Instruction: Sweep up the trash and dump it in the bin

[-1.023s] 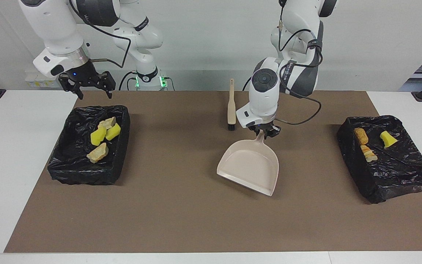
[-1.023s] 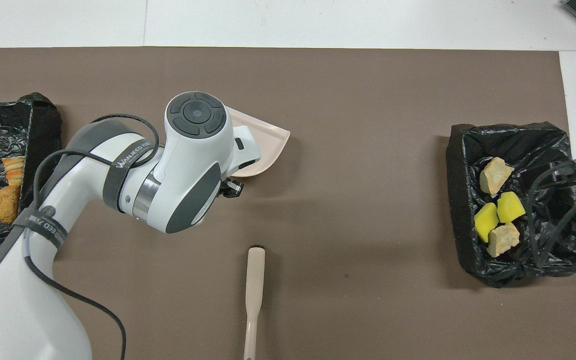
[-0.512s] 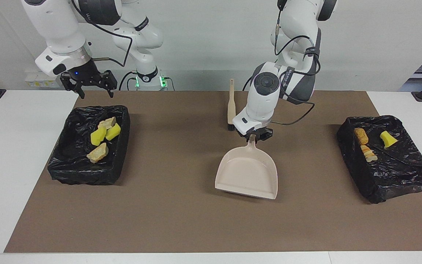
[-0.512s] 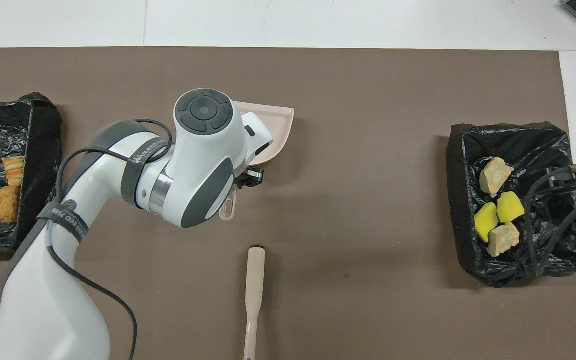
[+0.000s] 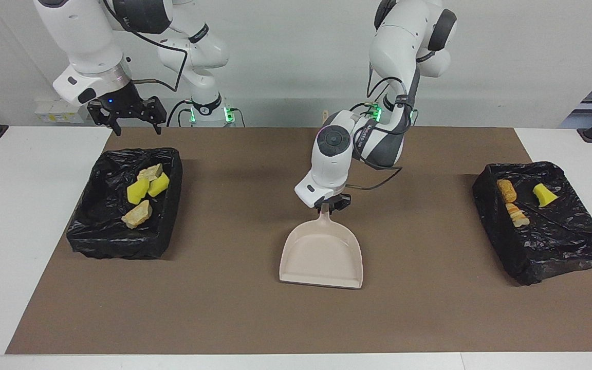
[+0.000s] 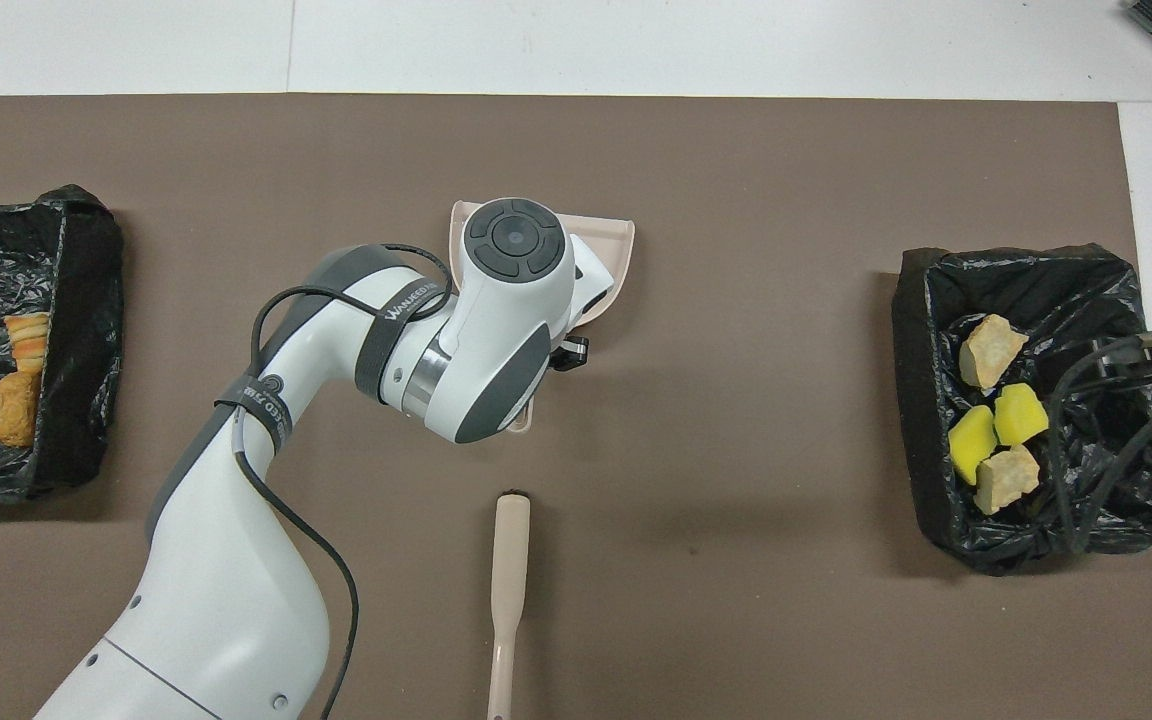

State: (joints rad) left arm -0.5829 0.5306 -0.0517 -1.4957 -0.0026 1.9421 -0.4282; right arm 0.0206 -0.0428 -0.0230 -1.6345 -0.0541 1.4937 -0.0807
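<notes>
In the facing view the trash shows as small rough lumps: two bright yellow sponge bits [image 5: 147,187] and two tan crumbly lumps [image 5: 136,214] lie in a bin lined with crinkled black plastic [image 5: 95,234] just below the right end effector [image 5: 129,117], whose fingers are spread wide above that bin. A second lined bin [image 5: 558,241], well apart from the left end effector [image 5: 332,206] toward the left arm's end of the tabletop [image 5: 8,216], holds two orange bread-like pieces [image 5: 512,203] and a yellow wedge [image 5: 543,195]. The left end effector is pinched on the handle of a smooth beige dustpan [image 5: 321,254], which has shifted toward the right arm's end since a second ago and now sits square, its flat lip pointing away from the robots, on the matte brown mat [image 5: 224,308]. In the overhead view the left arm's wrist covers most of the dustpan [image 6: 611,250]; only its rim and handle tip show, and the left end effector [image 6: 564,352] barely peeks out beside the wrist. A slim beige brush [image 6: 509,590] lies straight on the mat, nearer the robots than that end effector. The four pieces [image 6: 996,420] cluster in the bin [image 6: 936,500] at the right arm's end; the right end effector itself shows at the right edge of this view.
</notes>
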